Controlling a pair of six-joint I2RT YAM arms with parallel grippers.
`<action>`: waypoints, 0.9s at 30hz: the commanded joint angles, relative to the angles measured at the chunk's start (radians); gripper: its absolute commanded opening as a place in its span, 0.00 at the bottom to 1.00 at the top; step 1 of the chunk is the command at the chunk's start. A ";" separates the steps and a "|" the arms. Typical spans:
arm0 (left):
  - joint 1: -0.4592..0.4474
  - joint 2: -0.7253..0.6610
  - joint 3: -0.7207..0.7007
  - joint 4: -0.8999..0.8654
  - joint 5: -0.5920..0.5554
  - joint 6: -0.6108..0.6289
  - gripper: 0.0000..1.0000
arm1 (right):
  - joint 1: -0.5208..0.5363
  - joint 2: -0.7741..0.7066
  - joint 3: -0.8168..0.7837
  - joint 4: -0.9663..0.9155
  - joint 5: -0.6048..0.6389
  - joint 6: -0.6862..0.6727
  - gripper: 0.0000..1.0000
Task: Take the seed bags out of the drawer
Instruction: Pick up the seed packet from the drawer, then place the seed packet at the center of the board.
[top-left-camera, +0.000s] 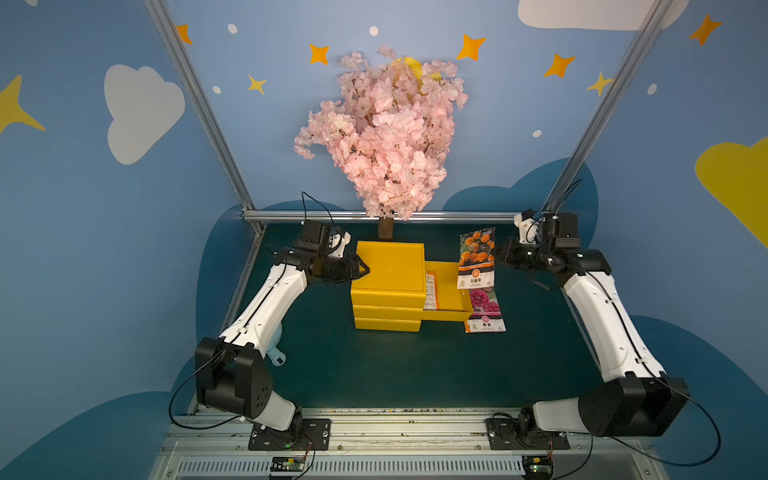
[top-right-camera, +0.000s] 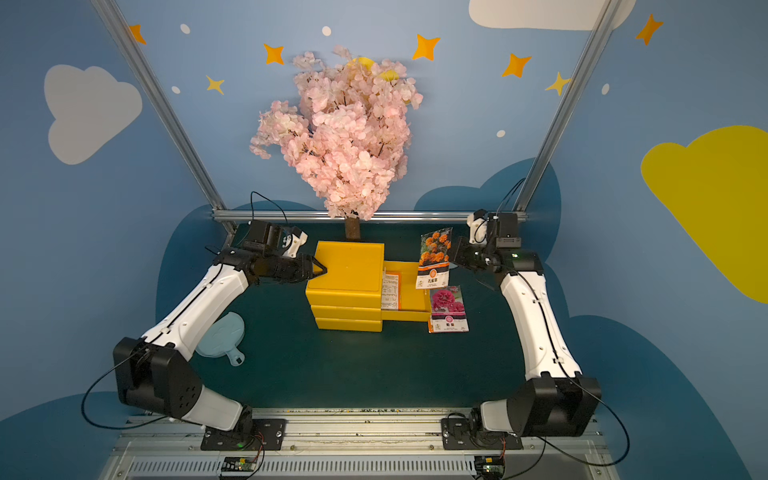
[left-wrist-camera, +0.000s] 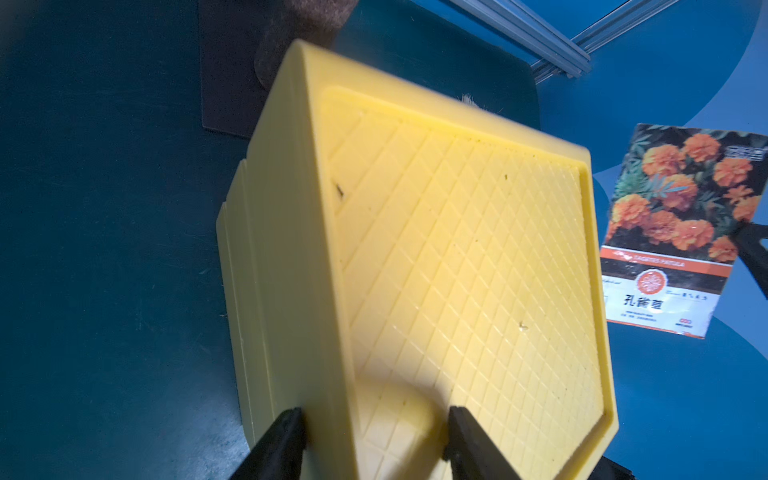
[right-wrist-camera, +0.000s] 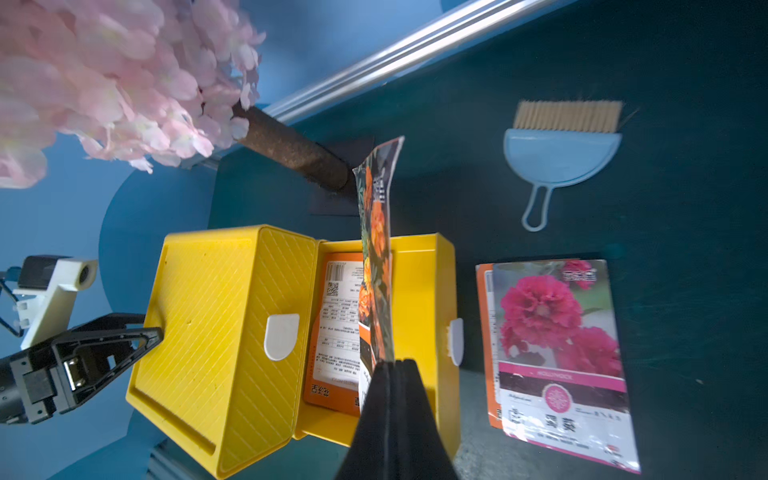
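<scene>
Pinching the orange-flower seed bag (top-left-camera: 477, 259) upright above the open drawer (top-left-camera: 446, 316) was the right hand (right-wrist-camera: 390, 368), while the left hand (top-left-camera: 365, 269) clamped the yellow cabinet's (top-left-camera: 390, 266) left edge.

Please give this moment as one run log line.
left gripper: clamps yellow cabinet | right gripper: holds marigold bag above open drawer | in drawer: face-down bag | on table: hollyhock bag

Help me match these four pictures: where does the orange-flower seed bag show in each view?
In a top view: orange-flower seed bag, upright, right of the yellow drawer box.
In a top view: the bag, same place beside the box.
Left wrist: bag front-on, beyond the box.
Right wrist: bag edge-on, pinched by the right gripper.
Shared landmark: the yellow drawer box.
</scene>
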 joint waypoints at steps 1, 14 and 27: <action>-0.014 0.047 -0.001 -0.067 -0.007 0.024 0.57 | -0.064 -0.067 -0.036 -0.013 0.088 -0.058 0.00; -0.014 0.069 0.030 -0.074 0.027 0.043 0.57 | -0.105 -0.007 -0.184 -0.022 0.277 -0.149 0.00; -0.014 0.071 0.017 -0.066 0.028 0.044 0.57 | -0.023 0.258 -0.115 -0.134 0.139 -0.185 0.00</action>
